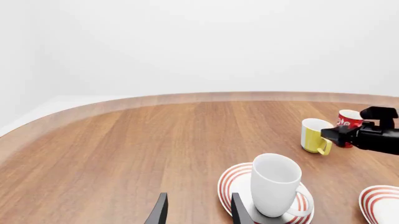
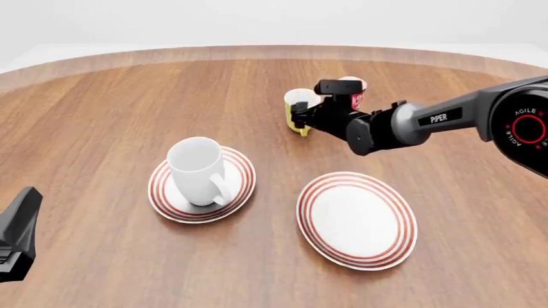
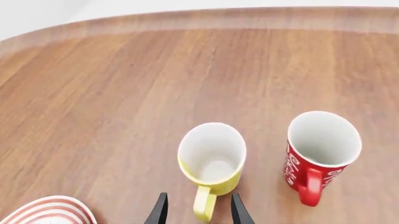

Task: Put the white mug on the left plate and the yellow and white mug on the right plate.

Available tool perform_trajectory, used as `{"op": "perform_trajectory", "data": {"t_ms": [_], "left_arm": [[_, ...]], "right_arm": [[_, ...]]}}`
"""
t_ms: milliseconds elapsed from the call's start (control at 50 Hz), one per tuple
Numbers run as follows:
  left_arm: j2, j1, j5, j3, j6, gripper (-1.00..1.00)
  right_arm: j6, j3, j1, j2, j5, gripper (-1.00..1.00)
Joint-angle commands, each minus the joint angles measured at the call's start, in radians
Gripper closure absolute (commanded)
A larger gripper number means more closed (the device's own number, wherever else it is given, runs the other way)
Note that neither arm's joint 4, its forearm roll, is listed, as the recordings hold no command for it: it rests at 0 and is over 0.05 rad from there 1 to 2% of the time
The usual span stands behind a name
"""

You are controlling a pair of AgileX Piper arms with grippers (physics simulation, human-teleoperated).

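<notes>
The white mug (image 2: 199, 171) stands upright on the left plate (image 2: 242, 191), handle turned toward the camera side, and it sits a little toward the far-left part of that plate rather than dead centre. Just beside that plate, on its right, the right plate (image 2: 357, 219) lies bare on the wooden surface (image 2: 102, 115).

Beyond the left plate and off to its right, the yellow and white mug (image 2: 296, 110) stands upright on the wood, white inside, yellow handle pointing back at the right arm (image 2: 428, 122). The right gripper (image 3: 199, 211) is right there: in the right wrist view its two dark fingers (image 3: 160, 212) straddle the handle, one on each side, with a narrow gap between them. Whether they actually pinch the handle, I cannot tell. The mug's base looks planted on the surface.

A red cup (image 3: 319, 151) with white swirls stands just beside the yellow and white mug, on the side away from the left plate, apart from it.

The left gripper (image 1: 198, 211) hangs near the left plate, fingers parted and holding nothing, one fingertip (image 1: 238, 210) showing against the plate's rim.
</notes>
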Motion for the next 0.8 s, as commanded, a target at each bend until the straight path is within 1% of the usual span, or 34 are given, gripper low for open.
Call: {"op": "perform_trajectory", "data": {"t_ms": [20, 180, 460, 800], "left_arm": [[0.000, 0.000, 0.000, 0.000, 0.000, -1.00], [0.000, 0.000, 0.000, 0.000, 0.000, -1.00], [0.000, 0.000, 0.000, 0.000, 0.000, -1.00], [0.000, 0.000, 0.000, 0.000, 0.000, -1.00]], "right_arm": [[0.004, -0.019, 0.005, 0.012, 0.024, -1.00], [0.013, -0.035, 0.002, 0.024, 0.042, -1.00], [0.007, -0.073, 0.002, 0.043, 0.086, -1.00], [0.029, -0.091, 0.013, 0.062, 0.119, -1.00]]}}
